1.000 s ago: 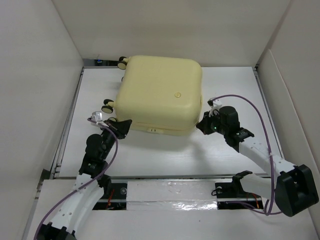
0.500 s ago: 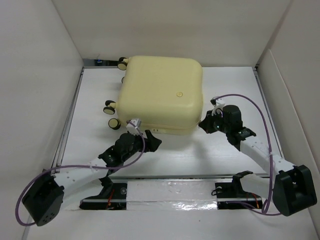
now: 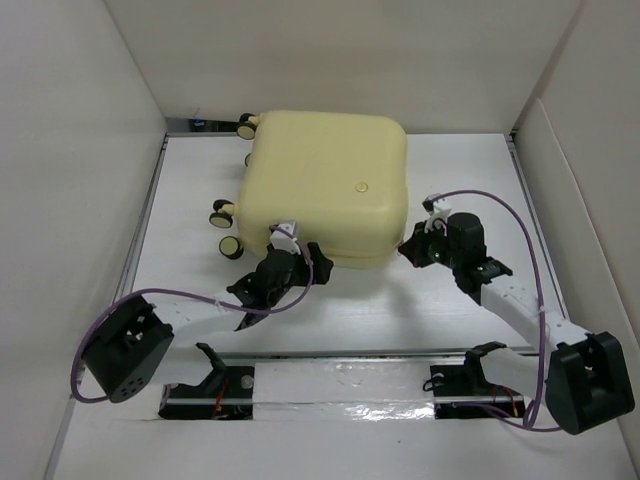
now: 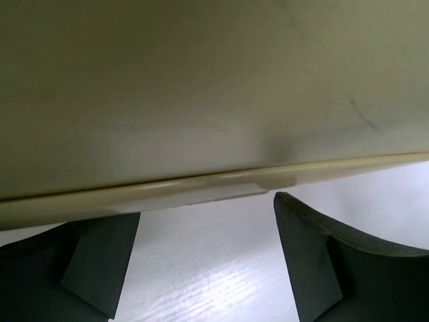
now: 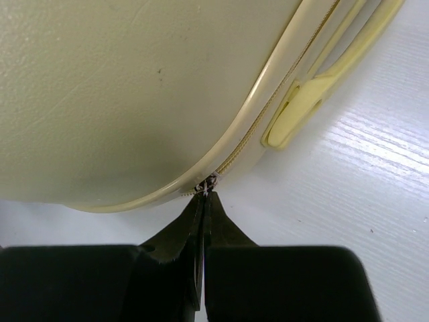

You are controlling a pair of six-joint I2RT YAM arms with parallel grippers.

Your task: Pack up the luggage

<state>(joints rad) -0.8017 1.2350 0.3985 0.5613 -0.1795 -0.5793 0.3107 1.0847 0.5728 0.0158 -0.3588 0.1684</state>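
Observation:
The luggage (image 3: 325, 180), a pale-yellow hard-shell case, lies flat and closed at the back of the white table (image 3: 400, 300). My left gripper (image 3: 306, 262) is open just in front of its near edge. In the left wrist view the shell (image 4: 201, 87) fills the top, with my dark fingers (image 4: 315, 255) spread wide below its rim and only table between them. My right gripper (image 3: 406, 250) sits at the case's near right corner. In the right wrist view it (image 5: 204, 196) is shut on the small metal zipper pull (image 5: 210, 182) at the zip seam of the shell (image 5: 134, 87).
Caster wheels (image 3: 222, 215) stick out from the case's left side. A pale-yellow side handle (image 5: 322, 80) lies just past the zipper pull. White walls (image 3: 70, 200) close in the table left, right and behind. A metal rail (image 3: 340, 385) runs along the near edge.
My left arm swung right from the case's near left corner to the middle of its front edge, and its gripper opened. The right gripper stayed at the right corner.

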